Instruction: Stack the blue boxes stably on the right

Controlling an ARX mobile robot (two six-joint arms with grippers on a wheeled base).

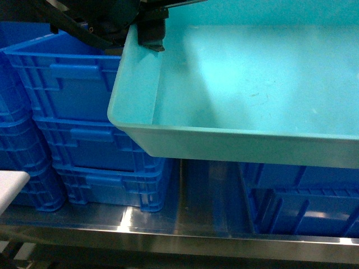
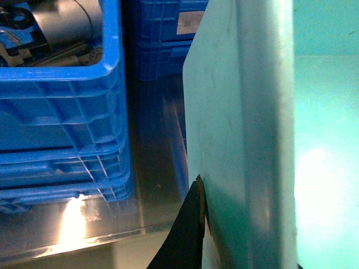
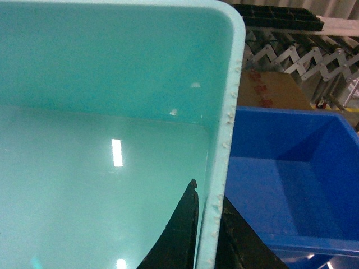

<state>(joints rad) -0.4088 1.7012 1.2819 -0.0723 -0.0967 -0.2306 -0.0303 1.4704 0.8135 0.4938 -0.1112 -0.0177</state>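
Steel shelf [image 1: 168, 224] runs along the bottom of head view, w/ a stack of dark-blue crates [image 1: 84, 117] on it, down and outward from the left gripper [image 1: 150, 35]. More dark-blue crates [image 1: 297, 202] sit under the raised tub, right side.

Turquoise tub [image 1: 235, 95] is held up off the shelf, tilted a bit, open side up, filling most of head view. Left gripper grips its left wall at the rim: one dark finger [image 1: 152, 40] shows inside the wall in head view, and the left wrist cam shows another dark finger [image 2: 188, 235] against the wall's outer face, so it's pinching the tub's wall.

Right gripper [image 3: 208, 235] straddles the tub's right rim [image 3: 224, 140]: one black finger [image 3: 179, 235] inside, the other [image 3: 241, 241] outside, both hard against the plastic, wall clamped between them. Just past that rim, beyond the outer finger, an open dark-blue crate [image 3: 286, 185] sits lower than the tub. Further back: cardboard box [image 3: 269, 89] and a folding conveyor frame [image 3: 303, 56].
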